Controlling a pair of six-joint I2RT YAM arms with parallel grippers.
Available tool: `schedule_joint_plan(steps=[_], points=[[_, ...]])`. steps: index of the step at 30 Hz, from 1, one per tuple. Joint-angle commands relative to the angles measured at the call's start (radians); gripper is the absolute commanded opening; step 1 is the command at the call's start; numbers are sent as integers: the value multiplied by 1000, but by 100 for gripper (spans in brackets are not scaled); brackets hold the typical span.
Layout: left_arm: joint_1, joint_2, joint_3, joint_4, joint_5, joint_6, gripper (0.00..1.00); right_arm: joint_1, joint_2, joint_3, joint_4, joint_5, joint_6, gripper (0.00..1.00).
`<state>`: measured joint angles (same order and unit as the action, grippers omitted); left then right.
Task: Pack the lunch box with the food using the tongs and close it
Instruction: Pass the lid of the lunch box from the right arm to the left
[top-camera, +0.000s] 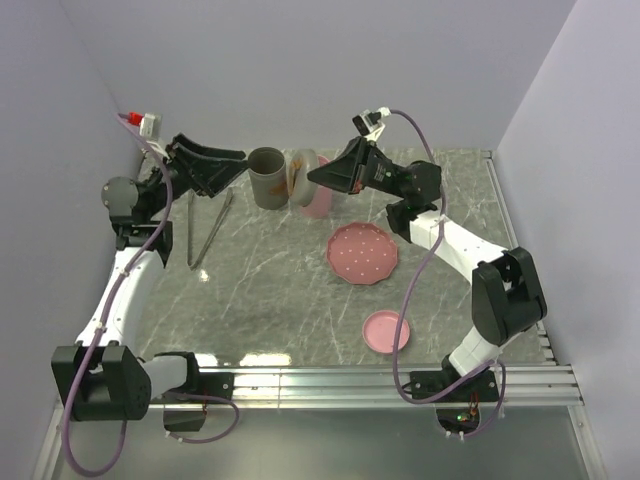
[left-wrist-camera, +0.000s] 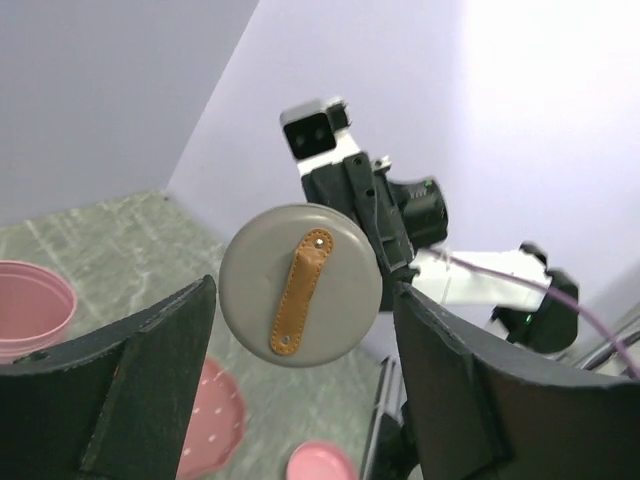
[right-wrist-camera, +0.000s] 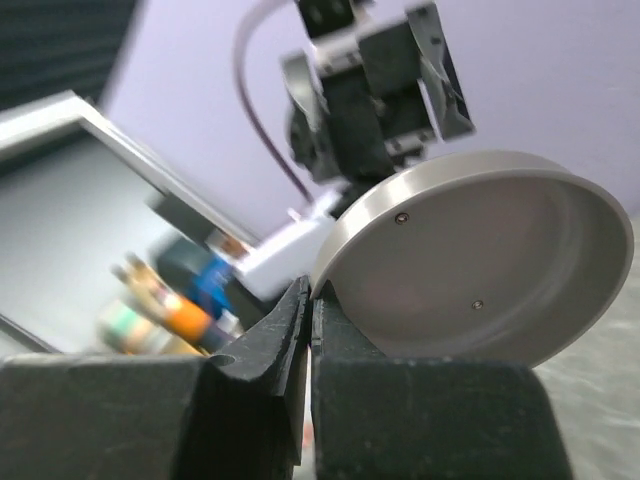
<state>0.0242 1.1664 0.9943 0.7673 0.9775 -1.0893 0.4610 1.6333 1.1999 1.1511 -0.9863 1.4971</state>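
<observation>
The right pincer (right-wrist-camera: 308, 300) is clamped on the rim of the grey lid (right-wrist-camera: 480, 280), the left pincer (top-camera: 242, 163) gapes empty beside the grey cup (top-camera: 267, 177), the tongs (top-camera: 210, 228) lie on the tabletop (top-camera: 270, 290), and no food shows on the pink plate (top-camera: 362, 253), so packing seems done, closing left.

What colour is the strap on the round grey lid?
Orange-brown. The leather-like strap on the round grey lid shows best in the left wrist view.

top: high, from behind, looking down | wrists: close, facing each other | shared: grey lid (left-wrist-camera: 250, 290)
</observation>
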Motion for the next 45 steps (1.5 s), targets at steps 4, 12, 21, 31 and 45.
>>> schedule_joint_plan(steps=[4,12,21,31,45], points=[[-92,-26,-42,138,-192,-60,72,-8,-36,-100,303,244,330,0],[-217,-14,-51,38,-261,38,65,4,-79,-149,320,327,390,0],[-319,12,-5,-157,-283,175,61,28,-92,-138,329,305,368,0],[-343,26,-6,-118,-252,172,56,59,-96,-126,325,298,364,0],[-372,32,-26,-77,-212,154,19,61,-102,-140,315,296,359,0]])
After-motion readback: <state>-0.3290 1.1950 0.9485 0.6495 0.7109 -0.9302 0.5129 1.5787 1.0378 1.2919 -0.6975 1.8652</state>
